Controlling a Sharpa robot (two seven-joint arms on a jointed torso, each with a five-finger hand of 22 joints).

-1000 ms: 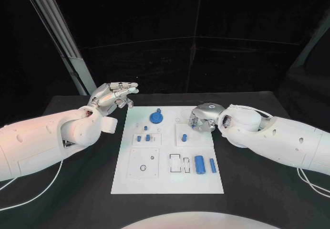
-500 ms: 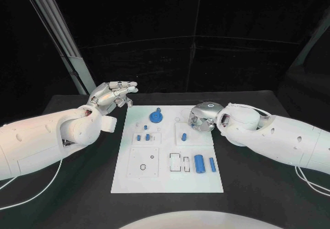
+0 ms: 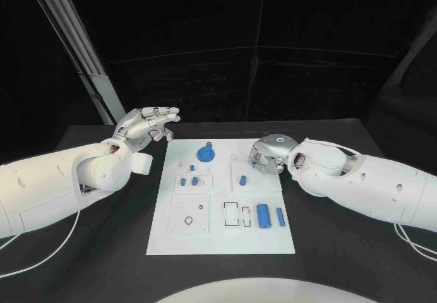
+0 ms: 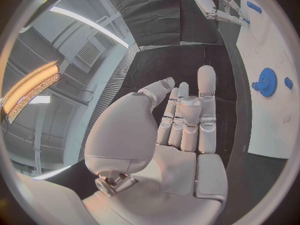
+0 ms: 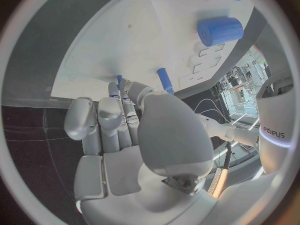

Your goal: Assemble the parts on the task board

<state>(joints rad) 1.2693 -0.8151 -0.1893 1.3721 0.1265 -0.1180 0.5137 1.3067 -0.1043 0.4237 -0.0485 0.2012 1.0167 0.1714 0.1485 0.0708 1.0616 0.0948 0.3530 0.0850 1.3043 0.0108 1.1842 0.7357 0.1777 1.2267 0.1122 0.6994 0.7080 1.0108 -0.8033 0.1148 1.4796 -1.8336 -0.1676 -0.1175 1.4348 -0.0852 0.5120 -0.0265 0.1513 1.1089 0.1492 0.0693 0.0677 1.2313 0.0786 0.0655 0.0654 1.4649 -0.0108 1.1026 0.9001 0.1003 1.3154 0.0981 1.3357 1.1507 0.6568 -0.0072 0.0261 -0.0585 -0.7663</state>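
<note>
The right hand (image 3: 267, 156) hangs low over the far right part of the white task board (image 3: 223, 243), fingers curled together; whether they pinch anything I cannot tell. Just beneath and beside its fingertips stands a small blue peg (image 3: 243, 181), with two blue cylinders (image 3: 206, 154) off toward the thumb side. The left hand (image 3: 144, 128) is raised off the board's far left corner, fingers straight and close together, holding nothing. The peg looks light, rigid, smooth plastic, likely slippery; a pinch across its shaft near the top seems best.
</note>
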